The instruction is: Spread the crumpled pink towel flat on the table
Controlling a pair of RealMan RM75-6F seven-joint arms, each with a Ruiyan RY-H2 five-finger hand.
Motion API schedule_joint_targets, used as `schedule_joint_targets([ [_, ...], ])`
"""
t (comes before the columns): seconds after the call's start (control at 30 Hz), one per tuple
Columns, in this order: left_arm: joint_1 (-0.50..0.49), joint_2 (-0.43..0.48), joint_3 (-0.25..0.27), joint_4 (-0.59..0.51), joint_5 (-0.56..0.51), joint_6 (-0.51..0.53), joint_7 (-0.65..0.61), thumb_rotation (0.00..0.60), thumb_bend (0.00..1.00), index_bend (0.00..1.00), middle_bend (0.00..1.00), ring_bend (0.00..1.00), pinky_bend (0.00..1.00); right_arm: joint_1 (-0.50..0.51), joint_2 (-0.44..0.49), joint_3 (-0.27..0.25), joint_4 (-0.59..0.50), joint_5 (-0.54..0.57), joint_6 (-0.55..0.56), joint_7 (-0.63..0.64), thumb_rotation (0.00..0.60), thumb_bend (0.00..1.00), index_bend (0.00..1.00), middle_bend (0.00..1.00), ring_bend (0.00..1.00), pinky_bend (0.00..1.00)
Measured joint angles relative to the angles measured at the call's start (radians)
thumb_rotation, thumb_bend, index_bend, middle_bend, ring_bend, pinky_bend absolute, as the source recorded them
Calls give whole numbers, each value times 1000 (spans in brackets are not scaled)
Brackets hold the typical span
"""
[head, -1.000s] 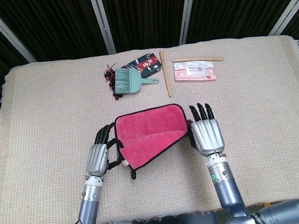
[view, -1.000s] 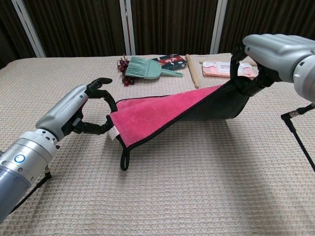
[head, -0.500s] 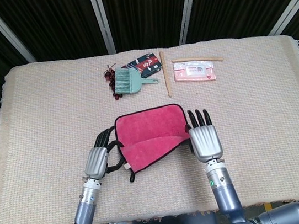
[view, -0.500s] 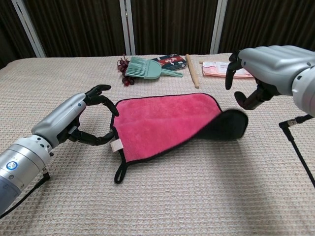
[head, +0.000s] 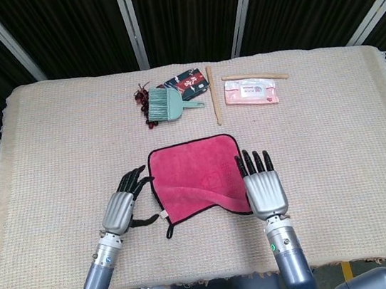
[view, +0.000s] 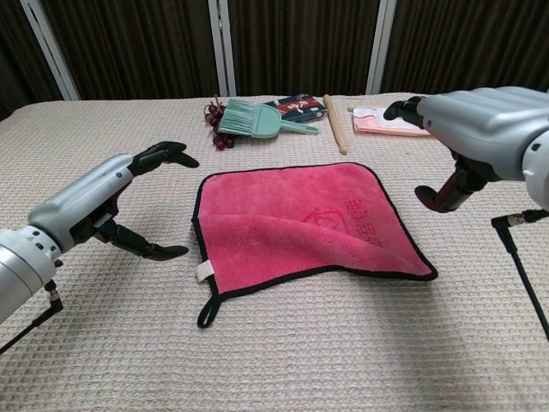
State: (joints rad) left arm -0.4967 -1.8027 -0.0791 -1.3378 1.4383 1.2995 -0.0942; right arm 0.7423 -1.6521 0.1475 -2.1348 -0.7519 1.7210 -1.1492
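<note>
The pink towel (head: 196,178) (view: 300,223) with black trim lies spread on the table, nearly flat, with a low ripple across its middle and a black hanging loop (view: 206,312) at its near left corner. My left hand (head: 121,207) (view: 103,204) hovers just left of the towel, fingers apart, holding nothing. My right hand (head: 262,186) (view: 467,129) is at the towel's right edge, above it, fingers apart and empty.
At the back of the table lie a green brush (head: 166,105), a dark patterned packet (head: 185,81), a bunch of dark red grapes, a wooden stick (head: 215,104), a second stick (head: 255,76) and a pink wipes pack (head: 250,93).
Both hands let go of the towel and drew back toward me. The raised right side dropped, and the towel now lies spread on the table.
</note>
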Motion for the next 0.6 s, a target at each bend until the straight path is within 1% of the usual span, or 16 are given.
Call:
schedule_joint_targets([
  [0.03, 1, 13, 2, -19, 1, -3, 5, 600, 164, 123, 0, 0, 0, -2, 3, -2, -11, -9, 3, 0, 600, 433, 0, 0, 0, 0],
  [0.07, 1, 27, 3, -39, 2, -6, 13, 600, 265, 120, 0, 0, 0, -6, 7, -4, -24, -23, 7, 2, 600, 433, 0, 0, 0, 0],
  [0.1, 2, 49, 6, -71, 3, -11, 27, 600, 327, 118, 0, 0, 0, -9, 10, -7, -33, -34, 10, 3, 600, 440, 0, 0, 0, 0],
  [0.17, 4, 84, 12, -123, 6, -17, 52, 600, 563, 113, 0, 0, 0, -18, 21, -17, -55, -64, 16, 8, 600, 502, 0, 0, 0, 0],
  [0.2, 6, 109, 17, -160, 8, -21, 72, 600, 656, 108, 0, 0, 0, -23, 28, -22, -65, -76, 18, 11, 600, 532, 0, 0, 0, 0],
  [0.23, 8, 128, 21, -188, 10, -22, 88, 600, 694, 104, 0, 0, 0, -28, 34, -28, -73, -87, 20, 15, 600, 566, 0, 0, 0, 0],
  [0.3, 16, 173, 32, -246, 15, -21, 131, 600, 714, 92, 0, 0, 0, -40, 47, -41, -83, -109, 24, 27, 600, 582, 0, 0, 0, 0],
  [0.37, 26, 207, 44, -285, 24, -13, 169, 600, 707, 85, 0, 0, 0, -54, 58, -53, -88, -126, 26, 47, 600, 582, 0, 0, 0, 0],
  [0.47, 53, 253, 72, -330, 56, 25, 222, 600, 686, 81, 0, 0, 0, -81, 75, -75, -92, -158, 28, 99, 600, 583, 0, 0, 0, 0],
  [0.53, 78, 282, 98, -358, 83, 58, 249, 600, 616, 77, 0, 0, 0, -102, 88, -96, -91, -185, 29, 144, 600, 583, 0, 0, 0, 0],
  [0.6, 103, 312, 122, -387, 104, 89, 263, 600, 441, 59, 0, 0, 0, -132, 107, -128, -88, -219, 30, 206, 600, 582, 0, 0, 0, 0],
])
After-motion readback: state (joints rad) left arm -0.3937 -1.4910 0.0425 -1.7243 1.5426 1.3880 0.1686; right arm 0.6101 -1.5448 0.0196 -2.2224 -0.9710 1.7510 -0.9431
